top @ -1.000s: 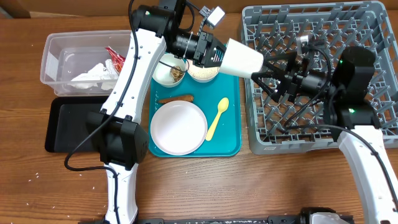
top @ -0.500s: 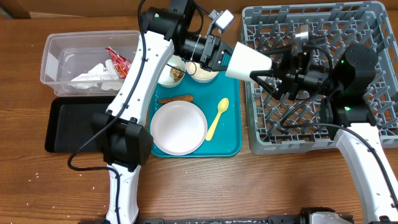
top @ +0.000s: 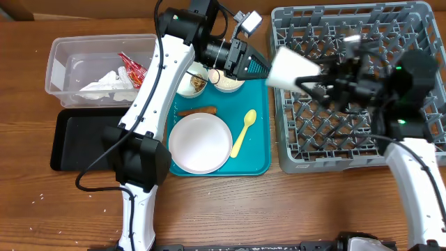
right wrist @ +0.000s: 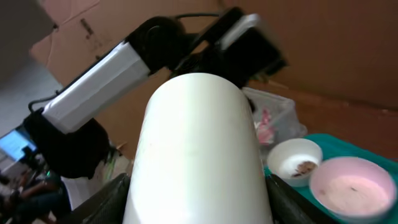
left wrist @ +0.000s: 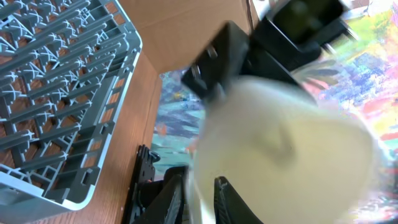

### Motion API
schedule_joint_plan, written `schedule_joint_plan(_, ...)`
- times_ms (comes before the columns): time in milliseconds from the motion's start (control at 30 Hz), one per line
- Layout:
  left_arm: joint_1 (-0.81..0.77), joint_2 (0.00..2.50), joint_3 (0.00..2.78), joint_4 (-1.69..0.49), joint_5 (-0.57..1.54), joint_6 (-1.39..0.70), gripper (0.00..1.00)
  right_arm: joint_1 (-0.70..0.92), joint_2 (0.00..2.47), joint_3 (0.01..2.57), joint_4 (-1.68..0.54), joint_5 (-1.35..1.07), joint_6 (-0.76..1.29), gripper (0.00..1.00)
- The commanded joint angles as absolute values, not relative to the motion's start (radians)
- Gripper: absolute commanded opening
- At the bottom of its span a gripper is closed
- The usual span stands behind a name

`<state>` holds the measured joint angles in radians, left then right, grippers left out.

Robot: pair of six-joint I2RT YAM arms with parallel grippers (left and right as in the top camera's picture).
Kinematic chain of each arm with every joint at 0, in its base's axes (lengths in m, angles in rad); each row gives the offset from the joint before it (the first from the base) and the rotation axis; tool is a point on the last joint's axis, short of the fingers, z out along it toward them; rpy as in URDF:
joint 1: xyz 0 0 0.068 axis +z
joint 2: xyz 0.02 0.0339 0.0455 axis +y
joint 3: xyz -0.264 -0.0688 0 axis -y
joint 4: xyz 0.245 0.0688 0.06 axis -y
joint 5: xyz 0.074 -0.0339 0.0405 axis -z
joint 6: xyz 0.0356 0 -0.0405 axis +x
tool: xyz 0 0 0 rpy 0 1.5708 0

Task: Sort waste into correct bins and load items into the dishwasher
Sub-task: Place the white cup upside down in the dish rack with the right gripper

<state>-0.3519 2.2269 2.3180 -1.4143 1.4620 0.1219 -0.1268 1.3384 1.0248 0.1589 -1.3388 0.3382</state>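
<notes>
The right claw (top: 317, 75) clamps the small white cup (top: 293, 68) at nine o'clock of the dish rack (top: 362, 150). The left claw (top: 259, 67) gapes slightly, empty. Next, probably, the cup needs lowering mouth-down into that rack.

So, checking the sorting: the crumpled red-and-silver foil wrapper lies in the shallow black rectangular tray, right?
No. The overhead view shows the crumpled red-and-silver foil wrapper lying in the clear plastic rectangular tub, not the shallow black rectangular tray.
</notes>
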Motion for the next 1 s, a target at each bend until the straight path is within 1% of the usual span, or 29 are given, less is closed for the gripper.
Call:
schedule_joint_plan(0, -0.352, 2.214, 2.339, -1.409, 1.467, 0.111, 0.20, -0.288, 1.335, 1.033, 0.082, -1.391, 0.349, 0.45)
schedule_joint_plan(33, -0.352, 2.214, 2.339, -1.404, 1.465, 0.111, 0.21, -0.364, 1.335, 1.033, 0.025, -1.391, 0.350, 0.46)
schedule_joint_plan(133, -0.352, 2.214, 2.339, -1.377, 1.447, 0.111, 0.22, -0.484, 1.331, 1.033, -0.096, -1.390, 0.349, 0.46)
schedule_joint_plan(167, -0.352, 2.214, 2.339, -1.361, 1.417, 0.110, 0.22, -0.513, 1.322, 1.033, -0.138, -1.389, 0.348, 0.49)
schedule_joint_plan(233, -0.352, 2.214, 2.339, -1.330, 1.327, 0.092, 0.22, -0.534, 1.290, 1.033, -0.216, -1.348, 0.340, 0.49)
schedule_joint_plan(300, -0.352, 2.214, 2.339, -1.313, 1.218, 0.063, 0.22, -0.524, 1.234, 1.034, -0.331, -1.219, 0.320, 0.49)
schedule_joint_plan(367, -0.352, 2.214, 2.339, -1.304, 1.091, 0.042, 0.22, -0.499, 1.174, 1.040, -0.456, -1.072, 0.289, 0.49)
schedule_joint_plan(467, -0.352, 2.214, 2.339, -1.300, 0.852, 0.012, 0.23, -0.426, 1.070, 1.070, -0.661, -0.753, 0.271, 0.49)
schedule_joint_plan(500, -0.352, 2.214, 2.339, -1.301, 0.693, -0.020, 0.23, -0.372, 1.024, 1.094, -0.755, -0.590, 0.261, 0.50)
schedule_joint_plan(567, -0.352, 2.214, 2.339, -1.301, 0.537, -0.060, 0.23, -0.301, 0.986, 1.122, -0.845, -0.414, 0.262, 0.50)
schedule_joint_plan(600, -0.352, 2.214, 2.339, -1.303, 0.423, -0.083, 0.23, -0.234, 0.968, 1.145, -0.919, -0.269, 0.288, 0.50)
schedule_joint_plan(667, -0.352, 2.214, 2.339, -1.305, 0.303, -0.087, 0.24, -0.150, 0.971, 1.164, -1.003, -0.124, 0.321, 0.50)
schedule_joint_plan(733, -0.352, 2.214, 2.339, -1.306, 0.213, -0.094, 0.24, -0.088, 0.997, 1.164, -1.070, -0.039, 0.369, 0.50)
schedule_joint_plan(833, -0.352, 2.214, 2.339, -1.312, 0.143, -0.094, 0.25, -0.038, 1.078, 1.165, -1.124, -0.021, 0.422, 0.50)
schedule_joint_plan(900, -0.352, 2.214, 2.339, -1.321, 0.104, -0.094, 0.27, -0.012, 1.171, 1.165, -1.147, -0.023, 0.445, 0.53)
schedule_joint_plan(967, -0.352, 2.214, 2.339, -1.332, 0.089, -0.094, 0.27, -0.006, 1.232, 1.165, -1.168, -0.020, 0.466, 0.54)
